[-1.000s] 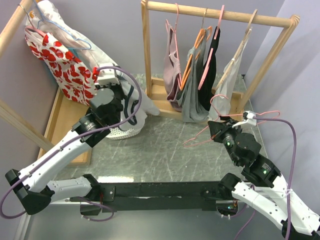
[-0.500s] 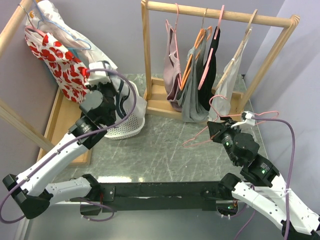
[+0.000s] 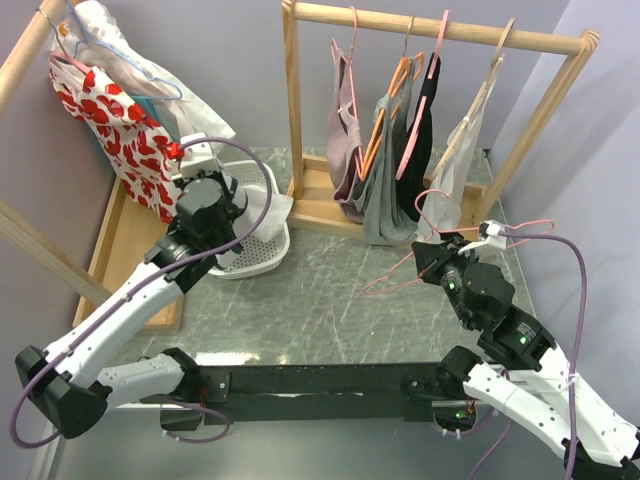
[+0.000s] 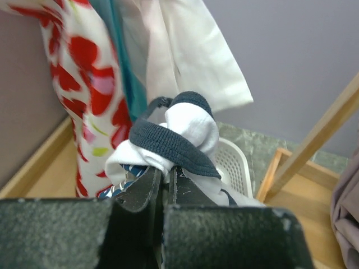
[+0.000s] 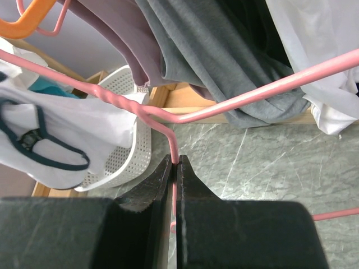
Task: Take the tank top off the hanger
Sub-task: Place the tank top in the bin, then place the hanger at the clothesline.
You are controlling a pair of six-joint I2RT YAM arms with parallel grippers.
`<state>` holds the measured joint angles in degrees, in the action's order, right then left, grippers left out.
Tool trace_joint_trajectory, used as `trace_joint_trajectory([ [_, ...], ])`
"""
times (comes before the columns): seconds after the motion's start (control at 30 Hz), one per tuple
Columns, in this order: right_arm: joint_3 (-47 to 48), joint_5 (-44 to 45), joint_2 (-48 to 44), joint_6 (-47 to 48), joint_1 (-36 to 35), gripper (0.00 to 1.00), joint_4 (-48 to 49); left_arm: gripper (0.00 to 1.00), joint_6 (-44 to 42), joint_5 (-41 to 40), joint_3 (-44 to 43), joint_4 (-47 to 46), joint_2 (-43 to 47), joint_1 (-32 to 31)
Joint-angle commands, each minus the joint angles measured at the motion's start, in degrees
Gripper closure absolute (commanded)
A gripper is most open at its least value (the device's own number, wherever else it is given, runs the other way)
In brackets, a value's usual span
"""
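Observation:
The tank top [image 4: 188, 126], white with navy trim, is bunched up in my left gripper [image 4: 165, 171], which is shut on it. From above, the fabric [image 3: 262, 212] drapes over the white basket [image 3: 262, 262] beneath my left gripper [image 3: 212, 212]. The pink wire hanger [image 5: 241, 101] is bare and off the rail. My right gripper [image 5: 175, 159] is shut on its shoulder wire, just below the twisted neck, above the table at the right [image 3: 425, 262]. The hanger [image 3: 392, 280] sticks out leftward from those jaws. The right wrist view shows the tank top [image 5: 61, 134] hanging at the basket [image 5: 126, 162].
A wooden rack [image 3: 430, 30] at the back carries several hung garments [image 3: 385, 170] on pink and orange hangers. A second rack on the left holds a red-flowered garment [image 3: 115, 125] close beside my left arm. A wooden tray base [image 3: 125, 235] lies beneath it.
My left gripper has shifted slightly left and down over the basket with the tank top, which has gathered lower over it. The right arm holds the hanger almost still.

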<state>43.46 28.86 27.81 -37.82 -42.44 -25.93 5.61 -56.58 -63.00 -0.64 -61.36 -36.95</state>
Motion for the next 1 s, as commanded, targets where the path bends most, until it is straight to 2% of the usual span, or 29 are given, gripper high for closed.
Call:
trace_joint_trajectory([
  [0.0, -0.57, 0.76, -0.39, -0.06, 0.25, 0.93, 2.82, 0.99, 6.77, 2.26, -0.37, 3.46, -4.97, 0.47],
  [0.13, -0.31, 0.76, -0.39, 0.12, 0.34, 0.92, 2.29, 0.99, 7.93, 6.55, 0.95, 1.09, -9.03, 0.74],
  [0.23, -0.4, 0.84, -0.57, -0.06, 0.34, 0.92, 1.94, 0.86, 9.59, 7.01, -0.27, 1.43, -12.02, 1.0],
  [0.27, -0.31, 0.84, -0.65, -0.06, 0.34, 0.92, 2.03, 0.76, 9.86, 7.18, -0.54, 2.57, -13.33, 1.18],
  [0.33, -0.57, 0.84, -1.09, -0.15, 0.34, 0.92, 2.03, 0.63, 10.74, 7.71, -1.24, 3.98, -14.13, 1.35],
  [0.37, -0.57, 0.84, -1.18, -0.23, 0.34, 0.92, 2.2, 0.52, 11.18, 8.23, -1.25, 4.59, -14.13, 1.44],
  [0.47, -0.48, 0.67, -0.92, -0.15, 0.42, 0.92, 2.2, 0.12, 13.46, 11.47, -0.37, 5.92, -12.21, 1.44],
  [0.57, -0.22, -0.03, -0.04, 0.03, 0.34, 0.92, 2.47, 0.01, 15.13, 16.3, 2.35, 4.69, -8.09, 1.44],
  [0.63, -0.05, -0.82, 0.84, 0.12, 0.42, 0.92, 2.9, 0.01, 15.49, 20.95, 3.14, 3.73, -6.06, 1.44],
  [0.67, 0.04, -1.0, 1.27, 0.12, 0.42, 0.92, 3.08, 0.01, 14.88, 29.16, 4.19, 3.02, -4.05, 1.35],
  [0.77, 0.22, -2.66, 2.86, -0.32, 0.6, 0.92, 3.7, 0.01, 14.35, 44.13, 8.22, -1.44, 0.0, 1.0],
  [0.8, 0.39, -3.45, 3.73, -0.67, 0.77, 0.92, 4.31, 0.01, 14.08, 52.71, 9.38, -2.77, 0.71, -0.04],
  [0.87, 0.66, -6.6, 4.53, -0.93, 0.95, 0.92, 5.1, 0.01, 12.34, 56.13, 12.27, -5.32, 1.86, -3.63],
  [0.97, 0.83, -10.74, 5.06, -2.25, 1.56, 0.93, 7.29, 0.01, 10.04, 56.05, 15.62, -8.49, 1.51, -9.0],
])
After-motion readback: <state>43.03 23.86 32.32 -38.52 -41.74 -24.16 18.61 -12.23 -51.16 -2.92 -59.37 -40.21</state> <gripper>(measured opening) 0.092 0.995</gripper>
